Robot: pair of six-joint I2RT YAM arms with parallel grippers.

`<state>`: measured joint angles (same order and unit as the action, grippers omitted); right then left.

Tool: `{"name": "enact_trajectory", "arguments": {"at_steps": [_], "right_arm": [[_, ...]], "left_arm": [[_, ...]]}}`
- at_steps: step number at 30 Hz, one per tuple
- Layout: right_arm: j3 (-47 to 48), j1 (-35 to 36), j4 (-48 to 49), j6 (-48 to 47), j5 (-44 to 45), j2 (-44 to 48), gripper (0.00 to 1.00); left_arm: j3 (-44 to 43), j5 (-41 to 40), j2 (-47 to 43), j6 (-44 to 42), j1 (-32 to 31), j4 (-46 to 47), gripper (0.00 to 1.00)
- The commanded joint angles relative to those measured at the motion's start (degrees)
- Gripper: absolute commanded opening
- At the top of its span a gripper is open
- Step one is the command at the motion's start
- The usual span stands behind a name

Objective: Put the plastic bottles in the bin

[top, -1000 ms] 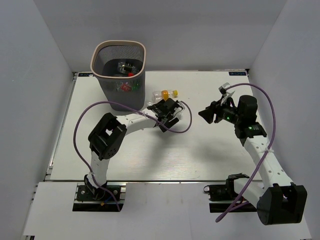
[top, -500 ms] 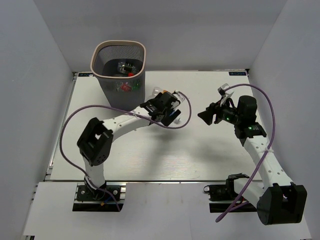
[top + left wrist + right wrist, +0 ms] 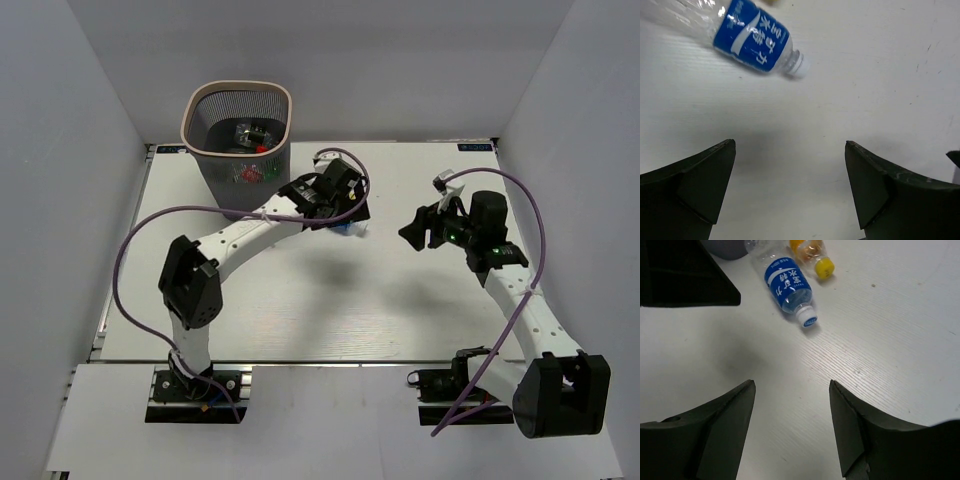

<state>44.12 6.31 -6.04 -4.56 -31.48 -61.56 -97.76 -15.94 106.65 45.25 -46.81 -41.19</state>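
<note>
Left gripper point(image 3: 790, 145) jaws spread wide, empty, blue-labelled bottle point(image 3: 752, 42) lying on table point(image 3: 300, 300) at its 11 o'clock, right gripper point(image 3: 792, 382) jaws apart, empty, bin point(image 3: 237, 90) at table's 11 o'clock corner, bottles point(image 3: 250, 135) inside

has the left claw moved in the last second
Yes, the left claw shifted up the view and slightly right, drawing level with the bin's base.

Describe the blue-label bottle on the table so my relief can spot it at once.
Find the bin at the far left of the table; just right of its base, under the open left gripper, two bottles lie side by side. Yours is the clear bottle on its side with a blue label and white cap; its neighbour has a yellow cap.
</note>
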Motion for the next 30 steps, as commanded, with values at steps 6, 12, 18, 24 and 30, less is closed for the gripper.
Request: {"name": "enact_trajectory", "arguments": {"at_steps": [6, 12, 18, 24, 30], "right_arm": [[-0.8, -1.1, 0.4, 1.6, 5.4, 3.1, 0.67], [-3.5, -1.8, 0.5, 1.6, 5.3, 5.5, 0.67], [-4.5, -2.5, 0.9, 2.4, 4.2, 5.7, 0.67], [-4.5, -3.1, 0.5, 2.2, 4.1, 6.4, 0.67], [-5.8, -4.1, -0.8, 0.1, 4.1, 8.6, 0.67]], "left_arm": [[-2.4, 2.1, 5.1, 19.4, 0.2, 3.4, 0.97], [-3.0, -1.4, 5.8, 22.0, 0.7, 6.5, 0.97], [-5.5, -6.0, 8.7, 28.2, 1.4, 3.7, 0.98], [-9.2, -6.6, 13.1, 23.2, 2.9, 5.2, 0.98], [-23.4, 4.8, 16.8, -36.1, 1.8, 6.1, 0.91]]}}
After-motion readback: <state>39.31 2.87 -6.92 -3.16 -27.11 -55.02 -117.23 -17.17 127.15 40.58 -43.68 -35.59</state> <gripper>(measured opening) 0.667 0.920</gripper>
